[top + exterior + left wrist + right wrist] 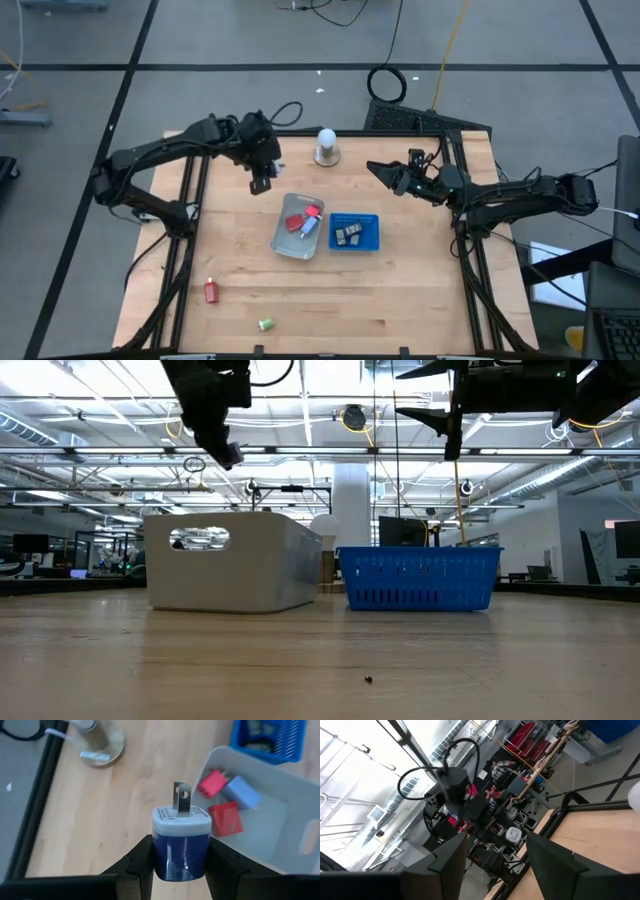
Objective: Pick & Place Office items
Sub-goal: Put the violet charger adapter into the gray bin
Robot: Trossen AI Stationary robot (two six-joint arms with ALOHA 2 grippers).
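My left gripper [262, 180] hangs above the table, just off the far left corner of the clear tray [298, 226], and is shut on a dark blue plug adapter [180, 851] with a white face and metal prongs. The tray holds two red items [225, 818] and a light blue one [243, 793]. A blue basket [355, 232] beside it holds small dark items. A red item [211, 291] and a green one [266, 324] lie on the table near the front left. My right gripper [385, 172] hovers open and high at the right. My left gripper pinches the adapter's blue body by two opposite sides [161, 855] between its two fingers [141, 865]. The fingers slant down from the table's left far side. The adapter is lifted clear of the table, its white face and prongs [182, 798] pointing away from the gripper.
A white ball on a round base [327, 148] stands near the table's far edge, between the arms. In the low view the tray [232, 560] and basket [420, 578] stand side by side. Bare wood lies along the near half of the table.
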